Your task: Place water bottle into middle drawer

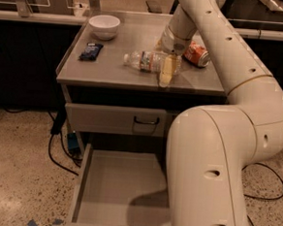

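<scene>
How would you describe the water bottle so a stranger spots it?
Look at the grey cabinet top above the open drawer. Near its middle a clear bottle lies on its side, by the robot's pincer. Unlike the red can, white bowl and dark packet, it is see-through.

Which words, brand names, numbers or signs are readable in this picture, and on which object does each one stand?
No text here can be read with certainty.
water bottle: red-and-blue label band, print too blurred to read.
red can: pale markings, too blurred to read.
dark blue packet: light marks, too small to read.
end effector, at the bottle's end nearest the can: no writing visible.
</scene>
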`<state>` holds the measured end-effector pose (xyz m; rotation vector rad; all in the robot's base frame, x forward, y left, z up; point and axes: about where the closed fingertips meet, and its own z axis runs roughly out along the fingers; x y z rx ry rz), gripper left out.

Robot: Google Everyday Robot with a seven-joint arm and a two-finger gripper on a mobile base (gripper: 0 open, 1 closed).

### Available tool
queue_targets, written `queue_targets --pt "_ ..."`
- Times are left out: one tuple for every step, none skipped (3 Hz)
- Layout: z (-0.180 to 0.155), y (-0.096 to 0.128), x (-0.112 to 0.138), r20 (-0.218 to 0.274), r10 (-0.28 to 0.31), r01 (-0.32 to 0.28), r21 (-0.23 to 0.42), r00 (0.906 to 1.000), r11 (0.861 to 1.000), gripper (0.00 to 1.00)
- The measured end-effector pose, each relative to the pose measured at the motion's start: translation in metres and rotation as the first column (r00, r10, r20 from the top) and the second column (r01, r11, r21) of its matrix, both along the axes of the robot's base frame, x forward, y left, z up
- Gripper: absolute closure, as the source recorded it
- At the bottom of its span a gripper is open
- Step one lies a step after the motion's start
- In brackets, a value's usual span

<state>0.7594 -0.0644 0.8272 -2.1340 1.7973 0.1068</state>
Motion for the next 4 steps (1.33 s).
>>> queue_targets --pt "0.0 0.0 0.0 0.0 0.0 0.0 0.0 1.0 1.0 0.39" --pt "0.0 0.0 0.0 0.0 0.0 0.0 0.0 1.0 1.0 0.61" --pt "0.0 0.0 0.0 0.0 0.0 0.0 0.0 1.0 1.0 0.86" --pt "-0.0001 0.0001 0.0001 0.0 0.0 0.0 0.0 1.0 1.0 1.0"
